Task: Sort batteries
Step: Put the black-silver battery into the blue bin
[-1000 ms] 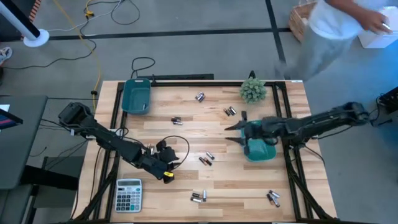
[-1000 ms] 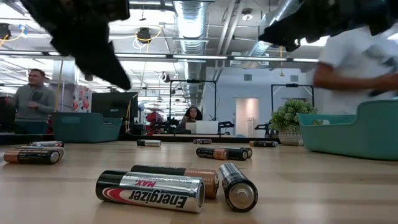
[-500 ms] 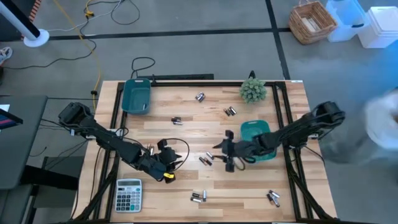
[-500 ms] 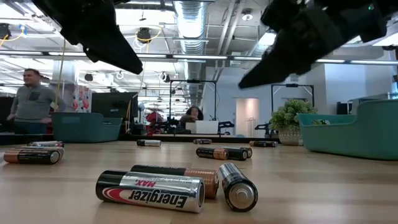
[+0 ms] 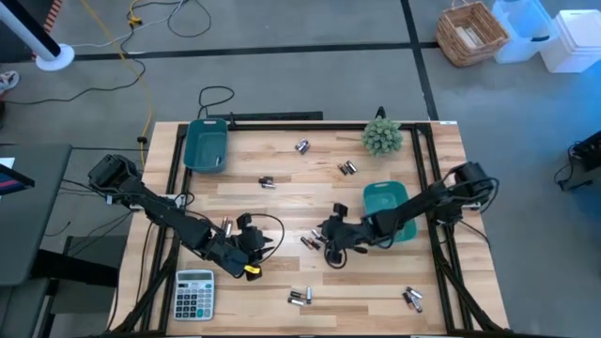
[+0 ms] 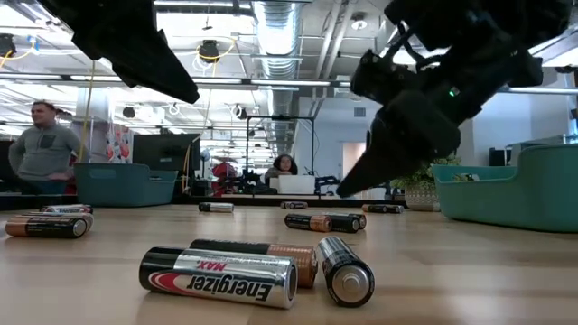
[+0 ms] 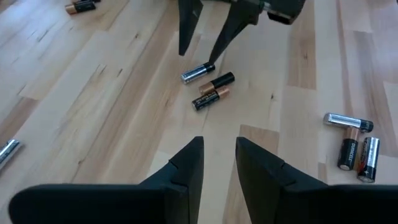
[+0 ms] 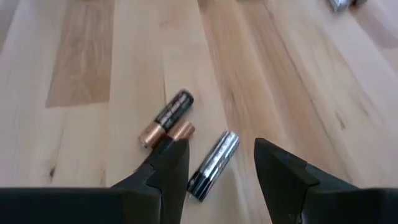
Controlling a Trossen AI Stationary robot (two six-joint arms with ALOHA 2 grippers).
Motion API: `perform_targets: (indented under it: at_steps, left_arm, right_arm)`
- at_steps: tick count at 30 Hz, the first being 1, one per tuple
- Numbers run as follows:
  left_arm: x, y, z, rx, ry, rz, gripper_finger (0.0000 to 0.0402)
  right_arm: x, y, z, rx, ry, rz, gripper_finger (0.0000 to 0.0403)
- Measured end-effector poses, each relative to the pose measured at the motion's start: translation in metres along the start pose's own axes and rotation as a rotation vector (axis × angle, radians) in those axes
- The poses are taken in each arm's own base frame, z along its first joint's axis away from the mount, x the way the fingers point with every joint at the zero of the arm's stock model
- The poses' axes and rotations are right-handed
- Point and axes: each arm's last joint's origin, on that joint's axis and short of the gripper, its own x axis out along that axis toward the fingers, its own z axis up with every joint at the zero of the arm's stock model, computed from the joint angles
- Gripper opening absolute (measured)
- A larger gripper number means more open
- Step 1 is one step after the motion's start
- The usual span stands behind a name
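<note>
Three batteries lie side by side on the table's middle (image 5: 311, 241): one silver (image 8: 214, 163) and two dark ones with copper ends (image 8: 169, 117). My right gripper (image 8: 221, 144) is open just above them, one finger on either side of the silver battery, touching nothing. It also shows in the high view (image 5: 329, 246) and the low view (image 6: 361, 181). My left gripper (image 7: 219, 155) is open and empty over the near left of the table (image 5: 246, 246), a short way left of this group. More batteries lie in small groups (image 5: 300, 297) about the table.
One teal bin (image 5: 207, 145) stands at the far left and another (image 5: 387, 197) right of centre, under my right arm. A small plant (image 5: 382, 136) stands at the far right and a grey calculator (image 5: 194, 293) at the near left. People stand in the room beyond (image 6: 41, 144).
My right gripper has gone from above the right teal bin toward the table's left and down, and now stands open over the three batteries in the middle. A person at the table's far right has walked out of view.
</note>
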Motion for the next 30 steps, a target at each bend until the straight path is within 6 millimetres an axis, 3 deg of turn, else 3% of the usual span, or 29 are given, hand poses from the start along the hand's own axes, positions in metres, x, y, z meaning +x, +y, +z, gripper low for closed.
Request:
perform_targets:
  at_steps: [13, 24, 30]
  left_arm:
    - [0.0, 0.0, 0.0, -0.002, -0.002, -0.002, 0.0089]
    - [0.0, 0.0, 0.0, -0.002, -0.005, 0.001, 0.0089]
    - [0.0, 0.0, 0.0, -0.002, -0.005, 0.002, 0.0089]
  right_arm:
    - [0.014, 0.001, -0.016, 0.029, 0.076, -0.028, 0.019]
    - [0.012, 0.003, -0.02, -0.007, 0.105, -0.025, 0.0086]
    - [0.012, 0.003, -0.02, -0.01, 0.106, -0.024, 0.0062]
